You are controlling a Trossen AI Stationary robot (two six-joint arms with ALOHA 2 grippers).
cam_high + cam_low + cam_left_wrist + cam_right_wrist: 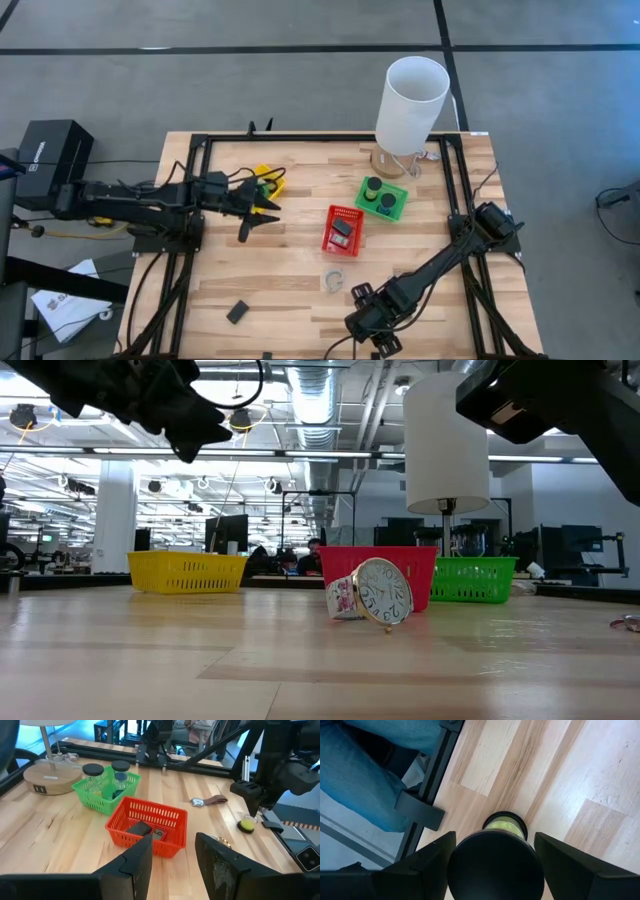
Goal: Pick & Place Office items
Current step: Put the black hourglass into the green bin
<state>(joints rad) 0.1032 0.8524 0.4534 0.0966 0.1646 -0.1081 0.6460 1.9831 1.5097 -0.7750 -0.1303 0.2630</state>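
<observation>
A black-capped jar (503, 838) is clamped by the right gripper (374, 330) near the table's (290, 280) near edge — the left gripper's (172, 857) jaws are parted, empty.

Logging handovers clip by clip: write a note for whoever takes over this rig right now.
Left gripper: open, empty, raised beside the yellow plastic basket.
Right gripper: at the table's near edge, over a small round black-and-yellow-green item.
Done: two black-lidded jars in the green plastic basket, flat black items in the red plastic basket.
Left: brown-strapped watch, flat black rectangle and that round item, all outside the baskets.
</observation>
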